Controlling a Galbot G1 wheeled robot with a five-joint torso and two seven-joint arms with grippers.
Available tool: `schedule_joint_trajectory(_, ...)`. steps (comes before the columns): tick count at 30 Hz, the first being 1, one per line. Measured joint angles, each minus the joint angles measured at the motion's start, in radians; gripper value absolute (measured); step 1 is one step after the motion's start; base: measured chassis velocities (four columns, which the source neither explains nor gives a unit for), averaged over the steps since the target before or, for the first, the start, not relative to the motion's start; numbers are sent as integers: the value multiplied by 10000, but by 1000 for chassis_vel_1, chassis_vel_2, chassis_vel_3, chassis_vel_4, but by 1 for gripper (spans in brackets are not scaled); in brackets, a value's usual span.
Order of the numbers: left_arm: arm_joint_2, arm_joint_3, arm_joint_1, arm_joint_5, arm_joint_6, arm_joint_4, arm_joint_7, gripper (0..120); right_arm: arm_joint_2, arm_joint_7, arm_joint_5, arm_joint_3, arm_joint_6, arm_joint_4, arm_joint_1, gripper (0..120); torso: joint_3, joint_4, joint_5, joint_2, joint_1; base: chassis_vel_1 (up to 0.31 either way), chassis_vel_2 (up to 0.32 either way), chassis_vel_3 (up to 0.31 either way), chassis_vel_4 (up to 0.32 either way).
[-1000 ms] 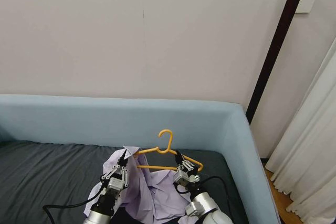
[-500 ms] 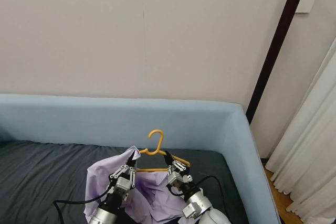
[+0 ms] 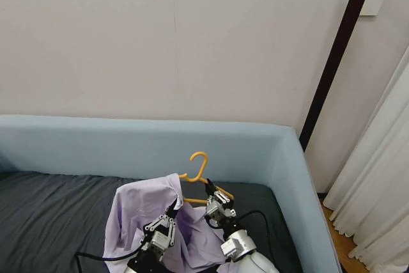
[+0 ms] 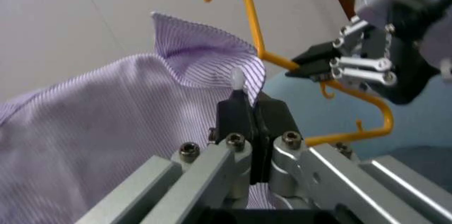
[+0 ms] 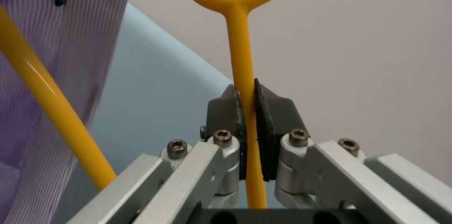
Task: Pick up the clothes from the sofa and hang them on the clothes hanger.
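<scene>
The lilac striped shirt (image 4: 106,113) is pinched in the left tool (image 4: 247,113), and the thin orange wire hanger (image 5: 238,49) in the right tool (image 5: 246,110). If the shirt is overpulled, its collar may be dragged off.

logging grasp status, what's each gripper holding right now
Left gripper: shut on the purple shirt.
Right gripper: shut on the yellow hanger.

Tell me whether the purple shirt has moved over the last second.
Yes: the shirt has moved rightward, now covering one end of the hanger.
</scene>
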Motion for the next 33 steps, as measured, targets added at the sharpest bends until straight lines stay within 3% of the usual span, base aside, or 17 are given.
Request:
schedule_joint_trajectory(17, -78, 28, 127, -135, -466, -33, -93, 0, -28, 735, -354, 294, -799, 795, -189, 4, 0, -1, 0, 0, 0, 0, 0, 0, 0)
schedule_joint_trajectory(22, 57, -114, 384, -147, -728, 37, -283, 14, -12, 737, -328, 388, -790, 859, -239, 4, 0, -1, -1, 0, 0, 0, 0, 0, 0)
schedule_joint_trajectory(25, 330, -415, 1186, -263, -1295, -22, -656, 30, 106, 687, -523, 731, -531, 885, -297, 4, -1, 0, 0, 0, 0, 0, 0, 0, 0)
schedule_joint_trajectory(28, 504, -580, 1553, -429, -1565, -149, -794, 36, 156, 631, -841, 921, -262, 883, -322, 4, -1, 2, -2, 0, 0, 0, 0, 0, 0)
schedule_joint_trajectory(30, 986, -855, 2013, -1104, -1719, -686, -752, 47, 154, 566, -1304, 1125, 126, 787, -359, 4, -1, 3, -5, 0, -1, 0, 0, 0, 0)
schedule_joint_trajectory(32, 1785, -1264, 2197, -2445, -1501, -1445, -529, 55, 137, 552, -1569, 1215, 360, 667, -396, 4, 0, 3, -2, 1, -1, 0, 0, 0, 0)
schedule_joint_trajectory(33, 1785, -1264, 2197, -2445, -1501, -1445, -529, 55, 137, 552, -1569, 1215, 360, 667, -396, 4, 0, 3, -2, 1, -1, 0, 0, 0, 0)
